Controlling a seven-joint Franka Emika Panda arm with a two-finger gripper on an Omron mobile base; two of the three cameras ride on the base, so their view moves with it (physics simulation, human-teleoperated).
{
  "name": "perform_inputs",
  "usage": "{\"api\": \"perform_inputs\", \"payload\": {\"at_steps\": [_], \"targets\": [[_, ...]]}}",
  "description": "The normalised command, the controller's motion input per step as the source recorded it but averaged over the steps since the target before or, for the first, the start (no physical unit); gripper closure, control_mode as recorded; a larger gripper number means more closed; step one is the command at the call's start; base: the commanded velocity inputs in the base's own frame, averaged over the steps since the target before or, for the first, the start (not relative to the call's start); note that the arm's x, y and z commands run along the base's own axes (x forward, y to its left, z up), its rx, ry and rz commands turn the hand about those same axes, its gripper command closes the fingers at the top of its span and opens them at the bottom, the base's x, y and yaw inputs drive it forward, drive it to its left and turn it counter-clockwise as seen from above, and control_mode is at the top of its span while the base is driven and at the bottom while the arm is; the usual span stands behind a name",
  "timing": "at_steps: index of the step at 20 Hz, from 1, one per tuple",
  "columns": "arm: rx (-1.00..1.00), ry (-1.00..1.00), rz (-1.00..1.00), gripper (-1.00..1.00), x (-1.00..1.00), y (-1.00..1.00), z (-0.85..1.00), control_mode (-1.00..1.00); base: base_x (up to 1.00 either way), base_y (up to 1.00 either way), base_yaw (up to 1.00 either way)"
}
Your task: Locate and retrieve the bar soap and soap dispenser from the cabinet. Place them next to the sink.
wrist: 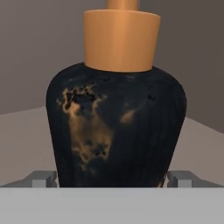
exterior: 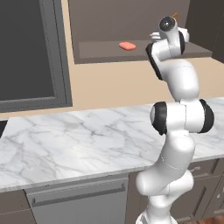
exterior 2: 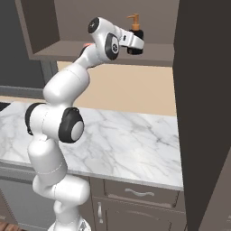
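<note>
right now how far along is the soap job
Nothing has reached the counter yet. In hand: the gripper is up at the cabinet shelf with its jaws open on either side of the soap dispenser, not yet closed on it. Left: grip it, carry it down beside the sink, then fetch the bar soap from the shelf.

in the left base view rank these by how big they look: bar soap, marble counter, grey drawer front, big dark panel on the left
Largest to smallest as they appear:
1. marble counter
2. dark panel
3. grey drawer front, partly cut off by the frame
4. bar soap, tiny, though it sits farthest away on the cabinet shelf
</note>
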Motion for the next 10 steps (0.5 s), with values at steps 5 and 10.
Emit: {"api": "perform_inputs", "payload": {"at_steps": [5,10], "targets": [[0.0,-0.02,0.0,-1.0,0.01,-0.03,-0.03,-1.0,0.0,0.0,0.0],[0.0,0.0,0.0,1.0,0.0,0.0,-0.03,-1.0,0.0,0.0,0.0]]}}
